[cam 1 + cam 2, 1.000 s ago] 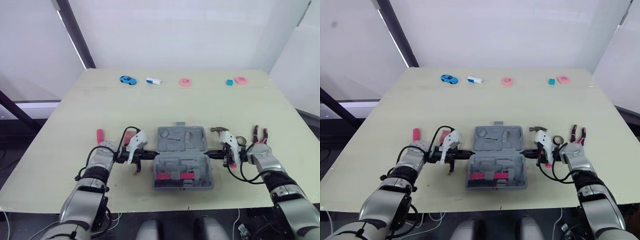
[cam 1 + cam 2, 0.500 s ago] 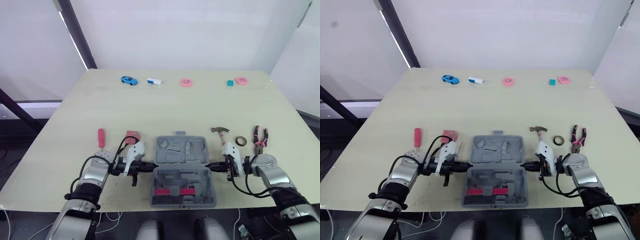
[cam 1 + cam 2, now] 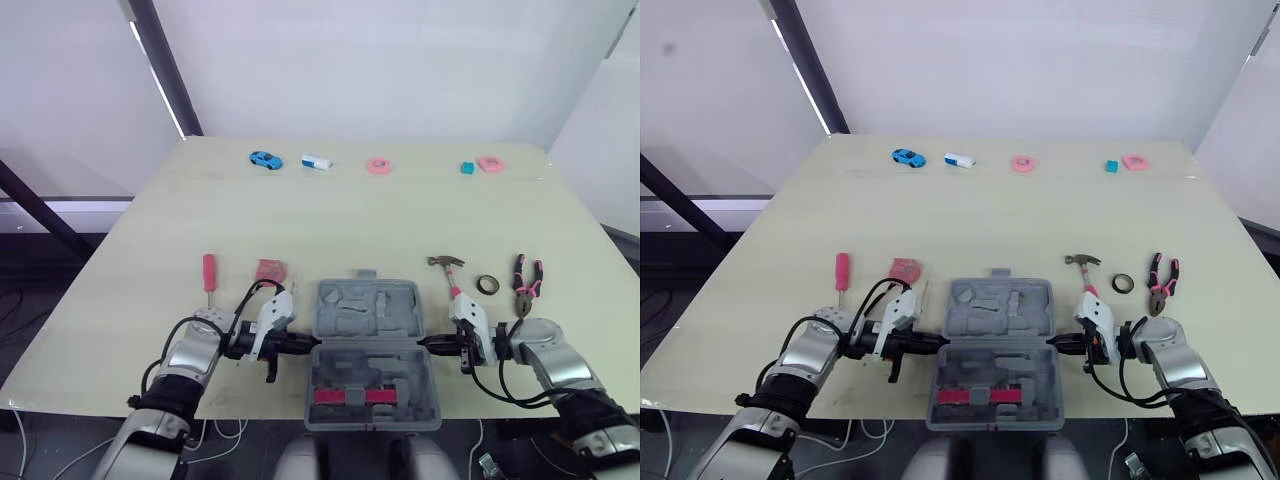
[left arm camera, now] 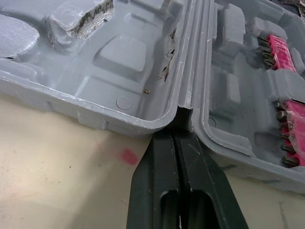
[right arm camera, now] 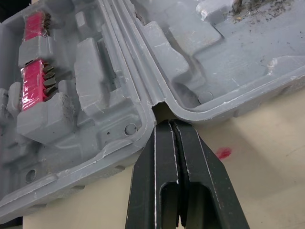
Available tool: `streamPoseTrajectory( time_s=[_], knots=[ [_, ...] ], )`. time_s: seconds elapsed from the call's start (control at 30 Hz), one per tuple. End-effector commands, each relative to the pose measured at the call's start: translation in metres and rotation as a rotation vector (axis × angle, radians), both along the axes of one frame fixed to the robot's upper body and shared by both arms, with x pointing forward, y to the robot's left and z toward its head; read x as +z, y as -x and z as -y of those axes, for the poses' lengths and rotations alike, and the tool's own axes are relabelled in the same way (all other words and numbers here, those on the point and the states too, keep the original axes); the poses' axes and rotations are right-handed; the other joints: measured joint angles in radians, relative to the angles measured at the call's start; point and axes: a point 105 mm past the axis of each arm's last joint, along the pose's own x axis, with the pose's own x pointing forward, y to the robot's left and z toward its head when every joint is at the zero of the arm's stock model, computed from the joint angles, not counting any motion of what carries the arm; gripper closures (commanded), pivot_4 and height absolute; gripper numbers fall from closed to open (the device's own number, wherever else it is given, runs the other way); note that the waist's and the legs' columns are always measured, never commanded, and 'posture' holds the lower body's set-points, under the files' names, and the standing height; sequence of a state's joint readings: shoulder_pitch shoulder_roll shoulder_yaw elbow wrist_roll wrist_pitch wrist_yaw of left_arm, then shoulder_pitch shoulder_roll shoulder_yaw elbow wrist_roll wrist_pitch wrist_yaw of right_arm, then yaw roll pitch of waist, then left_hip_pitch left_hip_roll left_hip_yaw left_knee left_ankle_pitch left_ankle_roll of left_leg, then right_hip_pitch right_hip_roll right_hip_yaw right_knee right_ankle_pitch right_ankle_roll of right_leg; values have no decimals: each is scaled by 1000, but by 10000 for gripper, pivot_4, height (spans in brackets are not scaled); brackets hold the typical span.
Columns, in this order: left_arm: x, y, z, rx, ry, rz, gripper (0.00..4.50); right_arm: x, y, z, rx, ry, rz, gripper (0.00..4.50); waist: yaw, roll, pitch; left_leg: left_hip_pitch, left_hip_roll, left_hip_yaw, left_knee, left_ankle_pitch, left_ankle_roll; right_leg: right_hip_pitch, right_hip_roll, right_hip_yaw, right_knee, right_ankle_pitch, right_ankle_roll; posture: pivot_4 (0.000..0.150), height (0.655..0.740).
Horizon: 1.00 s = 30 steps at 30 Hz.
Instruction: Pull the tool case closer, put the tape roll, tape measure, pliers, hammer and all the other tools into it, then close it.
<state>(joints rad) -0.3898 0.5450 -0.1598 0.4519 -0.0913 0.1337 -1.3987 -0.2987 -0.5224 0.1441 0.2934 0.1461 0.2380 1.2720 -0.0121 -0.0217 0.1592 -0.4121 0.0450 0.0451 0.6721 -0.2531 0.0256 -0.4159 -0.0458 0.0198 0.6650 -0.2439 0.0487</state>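
Grey tool case [image 3: 370, 352] open; left claw [image 3: 304, 346], right claw [image 3: 429, 346] closed, apparently touching hinge.

Silver-grey forearms [image 3: 192, 348], looping black cables [image 3: 247, 296], white wrist housings [image 3: 274, 316]; left tool [image 3: 303, 345], right tool [image 3: 426, 346]: black tapered fingers [image 4: 159, 167].

The tool case [image 4: 119, 62] runs past the edges of both wrist views
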Motion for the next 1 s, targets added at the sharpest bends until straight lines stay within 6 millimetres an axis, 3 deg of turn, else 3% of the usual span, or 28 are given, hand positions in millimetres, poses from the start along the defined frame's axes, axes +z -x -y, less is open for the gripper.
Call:
streamPoseTrajectory(
  time_s=[0.03,1.0],
  knots=[
    [-5,8,4,-39,-13,-27,44284,6,4,-5,23,-26,9,45000,0,0,0,0,0,0,0,0,0,0,0,0,0,0,0,1500,7400],
    [-13,35,3,-118,-40,-114,44284,-8,29,-1,47,5,-77,45000,1,0,-1,0,0,0,0,0,0,1,0,0,0,0,0,1500,7400]
  ],
)
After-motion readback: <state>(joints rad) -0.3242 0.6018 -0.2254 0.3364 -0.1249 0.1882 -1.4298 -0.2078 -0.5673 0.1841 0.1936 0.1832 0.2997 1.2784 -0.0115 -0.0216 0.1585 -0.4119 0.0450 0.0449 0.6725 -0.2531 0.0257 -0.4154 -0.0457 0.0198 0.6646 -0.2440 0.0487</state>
